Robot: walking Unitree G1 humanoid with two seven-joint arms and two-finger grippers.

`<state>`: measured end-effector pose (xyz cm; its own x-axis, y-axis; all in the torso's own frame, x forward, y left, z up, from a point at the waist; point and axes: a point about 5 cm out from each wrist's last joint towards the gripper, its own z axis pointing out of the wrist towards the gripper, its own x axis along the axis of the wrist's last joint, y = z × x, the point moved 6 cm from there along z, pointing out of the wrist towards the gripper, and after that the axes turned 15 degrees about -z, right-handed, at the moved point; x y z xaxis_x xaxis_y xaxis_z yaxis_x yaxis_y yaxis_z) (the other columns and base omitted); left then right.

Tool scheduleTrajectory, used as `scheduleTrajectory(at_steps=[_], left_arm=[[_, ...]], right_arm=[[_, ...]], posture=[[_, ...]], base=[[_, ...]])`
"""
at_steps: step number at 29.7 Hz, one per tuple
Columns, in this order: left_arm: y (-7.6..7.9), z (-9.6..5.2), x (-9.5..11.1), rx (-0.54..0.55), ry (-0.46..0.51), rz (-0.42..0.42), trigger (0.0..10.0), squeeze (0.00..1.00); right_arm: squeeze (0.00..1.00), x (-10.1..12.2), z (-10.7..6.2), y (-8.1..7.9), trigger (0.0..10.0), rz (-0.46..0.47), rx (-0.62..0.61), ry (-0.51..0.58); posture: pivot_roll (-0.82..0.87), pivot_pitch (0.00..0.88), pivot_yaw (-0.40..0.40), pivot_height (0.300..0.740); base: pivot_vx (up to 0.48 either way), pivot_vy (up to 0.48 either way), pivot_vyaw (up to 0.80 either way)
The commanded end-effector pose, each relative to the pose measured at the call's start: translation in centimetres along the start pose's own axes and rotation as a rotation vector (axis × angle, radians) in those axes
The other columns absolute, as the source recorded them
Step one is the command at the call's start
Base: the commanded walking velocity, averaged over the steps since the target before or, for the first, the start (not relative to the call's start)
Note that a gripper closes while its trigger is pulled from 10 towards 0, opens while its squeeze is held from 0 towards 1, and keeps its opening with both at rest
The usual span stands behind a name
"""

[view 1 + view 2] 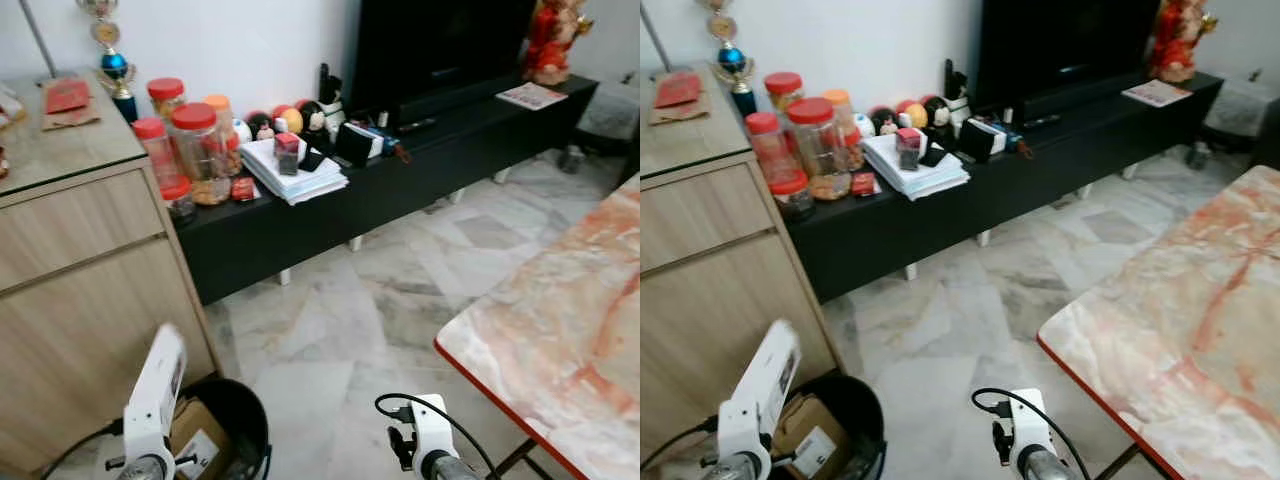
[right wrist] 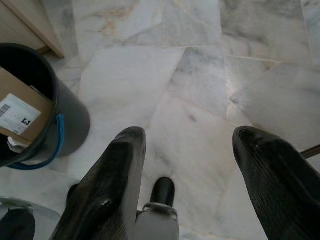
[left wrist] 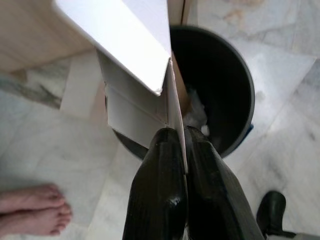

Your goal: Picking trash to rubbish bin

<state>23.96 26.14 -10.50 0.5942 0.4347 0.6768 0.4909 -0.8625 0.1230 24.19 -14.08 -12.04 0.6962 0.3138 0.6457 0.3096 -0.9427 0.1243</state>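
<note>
Jars [image 1: 196, 150] and papers [image 1: 292, 172] crowd a black console [image 1: 420, 150].

The robot's left arm [image 1: 148, 462] ends in a white, blocky wrist housing with a round silver joint and thin black cables beside it. Its left gripper [image 3: 186, 150] has two long, glossy black fingers with rounded backs. The right arm [image 1: 432, 448] shows a white wrist casing over a silver cylinder, with a black cable looping above it. The right gripper [image 2: 192, 150] has two thick black fingers of faintly textured finish.
</note>
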Motion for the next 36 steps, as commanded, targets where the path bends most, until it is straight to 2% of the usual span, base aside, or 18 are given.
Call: scheduleTrajectory(at_steps=[1, 5, 10, 12, 20, 22, 24, 25, 30, 32, 36], left_arm=[[-0.5, 0.0, -0.3, 0.012, -0.017, 0.01, 10.0, 0.0], [-0.3, 0.0, -0.2, -0.002, -0.018, 0.008, 10.0, 0.0], [0.5, 0.0, -0.8, -0.042, -0.064, -0.028, 10.0, 0.0], [0.9, 0.1, -0.6, -0.061, -0.068, -0.089, 10.0, 0.0], [1.8, 0.2, 0.4, -0.121, -0.059, -0.204, 10.0, 0.0], [2.7, 0.2, 0.8, -0.165, -0.052, -0.277, 10.0, 0.0], [2.8, 0.2, 0.9, -0.173, -0.051, -0.297, 10.0, 0.0], [3.3, 0.2, 1.1, -0.196, -0.054, -0.355, 10.0, 0.0], [3.8, 0.2, 1.3, -0.23, -0.054, -0.411, 10.0, 0.0], [4.4, 0.1, 1.6, -0.269, -0.053, -0.467, 10.0, 0.0], [4.6, 0.0, 1.7, -0.295, -0.054, -0.498, 10.0, 0.0]], right_arm=[[0.0, 0.2, 0.1, -0.5, 10.0, 0.001, 0.015, 0.005], [0.0, 0.3, 0.1, -0.4, 10.0, 0.001, 0.017, 0.005], [0.0, 0.4, 0.1, -0.6, 10.0, 0.001, 0.025, 0.009], [0.0, 0.4, 0.1, -0.6, 10.0, 0.001, 0.026, 0.01], [0.0, 0.8, 0.2, -0.5, 10.0, -0.002, 0.023, 0.022], [0.0, 1.1, 0.2, -0.4, 10.0, -0.002, 0.019, 0.031], [0.0, 1.2, 0.2, -0.4, 10.0, -0.002, 0.018, 0.033], [0.0, 1.4, 0.3, -0.3, 10.0, -0.003, 0.016, 0.038], [0.0, 1.7, 0.3, -0.3, 10.0, -0.005, 0.015, 0.045], [0.0, 1.7, 0.3, -0.2, 10.0, -0.006, 0.013, 0.047], [0.0, 1.7, 0.3, -0.1, 10.0, -0.008, 0.011, 0.046]], posture=[[-0.03, 0.0, -0.038, 0.74], [-0.03, 0.0, -0.042, 0.74], [-0.03, 0.0, -0.045, 0.74], [-0.03, 0.0, -0.046, 0.74], [-0.03, 0.0, -0.049, 0.74], [-0.03, 0.0, -0.05, 0.74], [-0.03, 0.0, -0.05, 0.74], [-0.03, 0.0, -0.052, 0.74], [-0.03, 0.0, -0.054, 0.74], [-0.03, 0.0, -0.055, 0.74], [-0.03, 0.0, -0.056, 0.74]], base=[[0.0, 0.0, 0.0], [0.0, 0.0, 0.0], [0.0, 0.0, 0.0], [0.0, 0.0, 0.0], [0.0, 0.0, 0.0], [0.0, 0.0, 0.0], [0.0, 0.0, 0.0], [0.0, 0.0, 0.0], [0.0, 0.0, 0.0], [0.0, 0.0, 0.0], [0.0, 0.0, 0.0]])
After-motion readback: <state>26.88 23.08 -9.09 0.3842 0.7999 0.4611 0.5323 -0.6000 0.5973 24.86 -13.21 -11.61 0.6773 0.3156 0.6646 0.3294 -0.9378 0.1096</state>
